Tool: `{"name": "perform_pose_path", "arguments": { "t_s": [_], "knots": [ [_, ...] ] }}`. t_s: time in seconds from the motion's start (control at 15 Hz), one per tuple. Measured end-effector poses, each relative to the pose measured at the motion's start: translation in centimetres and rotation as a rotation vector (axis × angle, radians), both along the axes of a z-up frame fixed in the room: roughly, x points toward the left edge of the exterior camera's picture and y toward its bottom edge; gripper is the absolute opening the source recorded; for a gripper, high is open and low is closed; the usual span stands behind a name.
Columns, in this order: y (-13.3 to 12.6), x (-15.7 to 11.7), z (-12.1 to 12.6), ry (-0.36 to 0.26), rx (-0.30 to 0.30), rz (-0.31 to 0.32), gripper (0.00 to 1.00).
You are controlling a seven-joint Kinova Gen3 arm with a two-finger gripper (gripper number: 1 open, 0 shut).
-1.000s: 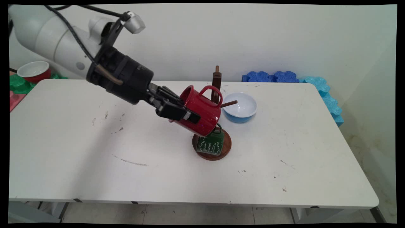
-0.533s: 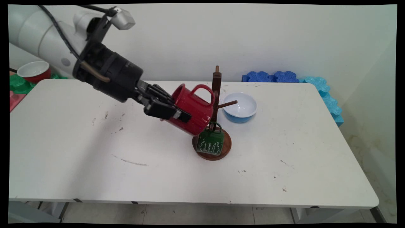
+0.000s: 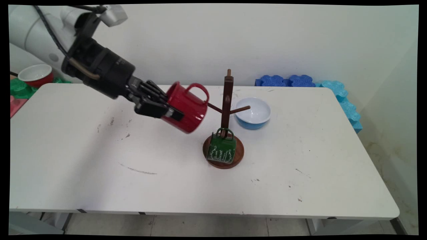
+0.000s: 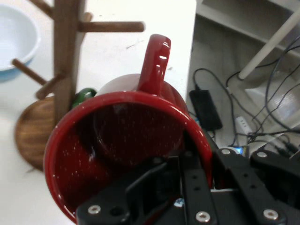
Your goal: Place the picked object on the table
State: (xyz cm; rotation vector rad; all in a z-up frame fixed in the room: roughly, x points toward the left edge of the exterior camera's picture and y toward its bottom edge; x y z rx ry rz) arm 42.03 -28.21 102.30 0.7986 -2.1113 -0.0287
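The gripper (image 3: 171, 115) is clamping the rim of a red mug (image 3: 186, 107), one finger inside, holding it tilted in the air above the counter (image 3: 100, 160), just left of the wooden mug tree (image 3: 227, 100), where a green mug (image 3: 222, 149) is hanging.

The white arm reaches in from the upper left and slopes down to the right, black cables trailing along it. Its black gripper (image 3: 173, 115) hangs above the table (image 3: 100, 186), tilted, fingers clamped over the rim of a red mug (image 3: 186, 106), one inside, one outside.
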Motion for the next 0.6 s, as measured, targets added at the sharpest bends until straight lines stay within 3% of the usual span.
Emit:
{"name": "perform_pose_path", "arguments": {
  "t_s": [0.6],
  "knots": [
    [-1.8, 4.7, 0.0, -0.120, -0.070, -0.012, 0.00]
  ]
}}
